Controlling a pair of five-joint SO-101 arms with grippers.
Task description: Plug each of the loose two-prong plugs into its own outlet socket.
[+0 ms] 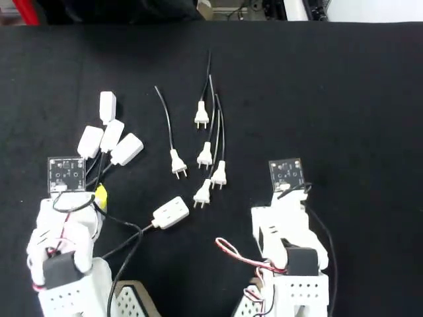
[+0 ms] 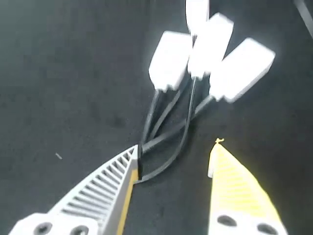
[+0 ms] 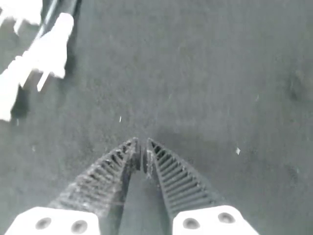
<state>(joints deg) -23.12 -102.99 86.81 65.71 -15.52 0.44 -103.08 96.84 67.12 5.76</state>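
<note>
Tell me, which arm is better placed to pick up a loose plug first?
Probably the right: the right gripper is shut and empty, with loose plugs close by. The left gripper stands open at the socket cables.

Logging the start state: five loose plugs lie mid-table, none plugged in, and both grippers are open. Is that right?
No: the right gripper is shut, its fingers together in the right wrist view. The left gripper is open, and the five loose plugs lie mid-table, none plugged in.
</note>
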